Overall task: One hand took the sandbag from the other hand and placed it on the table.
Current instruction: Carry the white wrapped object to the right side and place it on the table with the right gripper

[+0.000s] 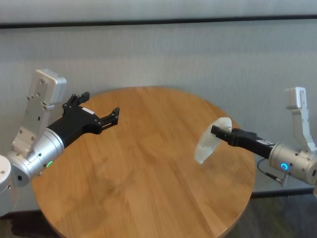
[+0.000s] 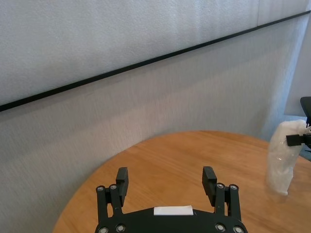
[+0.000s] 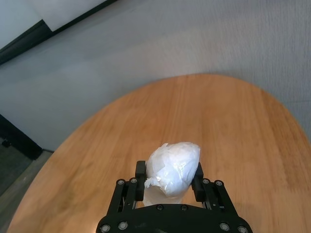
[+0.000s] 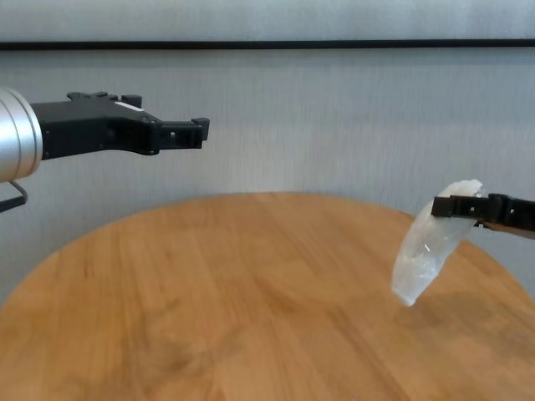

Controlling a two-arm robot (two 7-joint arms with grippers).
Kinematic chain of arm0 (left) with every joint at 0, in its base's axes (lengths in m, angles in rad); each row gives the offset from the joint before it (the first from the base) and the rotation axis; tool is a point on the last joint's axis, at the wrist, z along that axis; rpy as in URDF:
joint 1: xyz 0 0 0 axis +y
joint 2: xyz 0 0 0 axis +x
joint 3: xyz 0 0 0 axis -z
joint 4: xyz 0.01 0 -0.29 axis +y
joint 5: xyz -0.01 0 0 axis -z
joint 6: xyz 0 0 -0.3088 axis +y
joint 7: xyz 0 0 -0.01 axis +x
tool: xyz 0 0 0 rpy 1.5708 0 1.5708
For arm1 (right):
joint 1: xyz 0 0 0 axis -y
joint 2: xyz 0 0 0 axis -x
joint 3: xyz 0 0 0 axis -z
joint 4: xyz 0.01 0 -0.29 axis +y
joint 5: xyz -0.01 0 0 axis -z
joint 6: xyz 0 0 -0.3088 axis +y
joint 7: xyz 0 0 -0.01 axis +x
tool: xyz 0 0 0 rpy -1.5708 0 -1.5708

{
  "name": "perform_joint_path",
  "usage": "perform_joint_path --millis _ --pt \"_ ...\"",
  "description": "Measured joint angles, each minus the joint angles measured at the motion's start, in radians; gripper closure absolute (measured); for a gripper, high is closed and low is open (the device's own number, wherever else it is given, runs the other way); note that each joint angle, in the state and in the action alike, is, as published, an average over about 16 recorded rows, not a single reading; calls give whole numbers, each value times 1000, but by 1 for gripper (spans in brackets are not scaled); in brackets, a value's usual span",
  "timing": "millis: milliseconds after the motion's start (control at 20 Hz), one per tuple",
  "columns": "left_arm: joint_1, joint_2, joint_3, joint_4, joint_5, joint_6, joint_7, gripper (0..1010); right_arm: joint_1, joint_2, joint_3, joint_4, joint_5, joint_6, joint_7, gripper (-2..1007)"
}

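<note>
The white glossy sandbag (image 1: 210, 141) hangs from my right gripper (image 1: 220, 131), which is shut on its upper end over the right side of the round wooden table (image 1: 143, 163). The bag hangs above the tabletop in the chest view (image 4: 426, 246), its lower tip clear of the wood. The right wrist view shows the bag (image 3: 172, 167) clamped between the black fingers (image 3: 140, 171). My left gripper (image 1: 101, 111) is open and empty, raised over the table's left side. The left wrist view shows its fingers (image 2: 121, 180) spread apart, with the bag (image 2: 283, 158) farther off.
A grey wall (image 1: 163, 54) with a black strip stands behind the table. The table's far edge (image 1: 148, 89) curves close to the wall. No other objects lie on the wood.
</note>
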Motion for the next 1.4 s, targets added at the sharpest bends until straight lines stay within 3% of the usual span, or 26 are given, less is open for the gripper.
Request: perform_joint_path --millis 400,800,1050,1400 --pt "0 0 0 0 0 0 0 8 53 -18 -28 78 -8 42 25 462" --pt "0 0 0 0 0 0 0 8 99 -34 -56 148 -20 57 72 462" --pt "0 0 0 0 0 0 0 8 109 -38 -63 165 -23 54 87 462" --pt "0 0 0 0 0 0 0 8 105 -38 -60 159 -21 53 80 420"
